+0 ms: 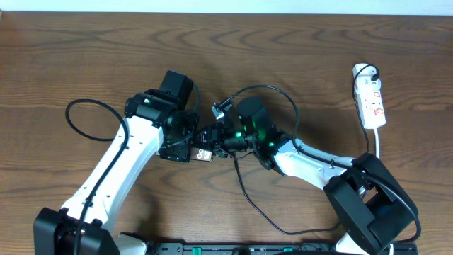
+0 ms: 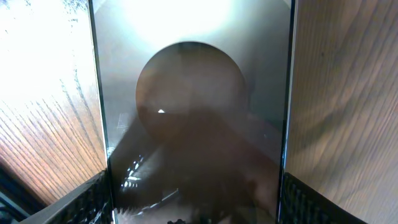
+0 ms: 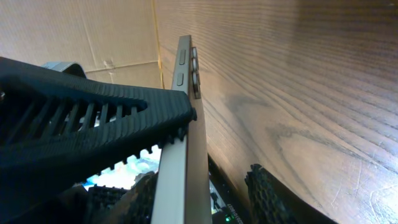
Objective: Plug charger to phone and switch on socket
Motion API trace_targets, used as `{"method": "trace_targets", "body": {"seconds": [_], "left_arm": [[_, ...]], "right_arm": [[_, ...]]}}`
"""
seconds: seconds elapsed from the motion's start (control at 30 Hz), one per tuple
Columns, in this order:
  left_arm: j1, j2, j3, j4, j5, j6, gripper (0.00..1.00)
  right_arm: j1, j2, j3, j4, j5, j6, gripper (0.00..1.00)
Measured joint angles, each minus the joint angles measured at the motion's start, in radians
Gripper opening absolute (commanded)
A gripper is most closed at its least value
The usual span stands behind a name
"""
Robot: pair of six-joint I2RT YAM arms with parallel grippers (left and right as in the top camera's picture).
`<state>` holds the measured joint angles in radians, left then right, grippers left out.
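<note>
The phone (image 2: 193, 124) is a dark slab with a brownish oval on its screen. It fills the left wrist view, and my left gripper (image 2: 196, 211) is shut on it, one pad against each long side. From overhead, only a corner of the phone (image 1: 202, 154) shows between the two wrists. In the right wrist view the phone (image 3: 183, 143) is edge-on between the fingers of my right gripper (image 3: 205, 199), which is open; the right fingertip (image 3: 273, 196) stands apart from it. The charger cable (image 1: 256, 87) loops on the table, its tip (image 1: 218, 108) lying free. The white socket (image 1: 371, 99) lies far right.
The left arm's ribbed finger (image 3: 93, 118) crosses the right wrist view and presses on the phone's edge. The charger cable also trails toward the table's front edge (image 1: 279, 228). The socket's white cord (image 1: 379, 142) runs down past the right arm's base (image 1: 371, 202).
</note>
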<state>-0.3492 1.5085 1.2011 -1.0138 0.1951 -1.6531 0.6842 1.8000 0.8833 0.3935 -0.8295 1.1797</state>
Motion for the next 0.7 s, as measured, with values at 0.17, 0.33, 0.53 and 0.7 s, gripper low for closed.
{"method": "trace_targets", "body": {"seconds": [0.17,0.33,0.53,0.7], "left_arm": [[-0.001,0.0,0.0,0.001,-0.003,0.0,0.07],[-0.001,0.0,0.0,0.0,-0.003,-0.012,0.07],[-0.001,0.0,0.0,0.001,-0.003,-0.044,0.07],[-0.002,0.0,0.0,0.001,-0.003,-0.056,0.08]], "right_arm": [[0.0,0.0,0.0,0.0,0.0,0.001,0.36],[0.001,0.0,0.0,0.0,0.0,0.0,0.34],[0.001,0.0,0.0,-0.002,0.002,0.002,0.38],[0.002,0.0,0.0,-0.001,0.005,0.001,0.31]]}}
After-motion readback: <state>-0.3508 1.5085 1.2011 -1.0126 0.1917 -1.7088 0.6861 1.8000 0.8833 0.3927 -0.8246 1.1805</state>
